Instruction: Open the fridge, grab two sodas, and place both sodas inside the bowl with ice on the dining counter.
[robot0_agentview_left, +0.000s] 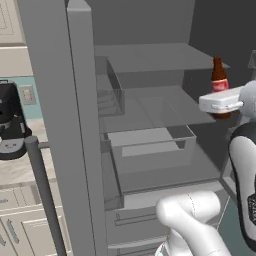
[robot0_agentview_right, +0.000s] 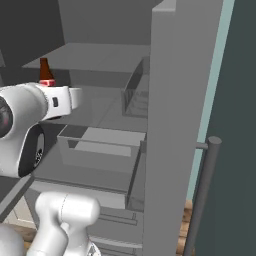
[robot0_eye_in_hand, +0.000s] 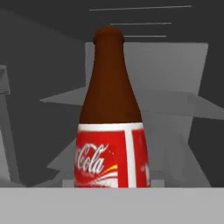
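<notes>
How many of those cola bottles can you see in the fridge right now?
None: the one in view, a dark-brown glass cola bottle with a red label, is held upright in the robot's gripper, in front of the open grey fridge. Another may be hidden behind the arm.

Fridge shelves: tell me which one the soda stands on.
None of them. The soda is held upright in the gripper, in front of the shelves; the top shelf runs level with the bottle's neck.
</notes>
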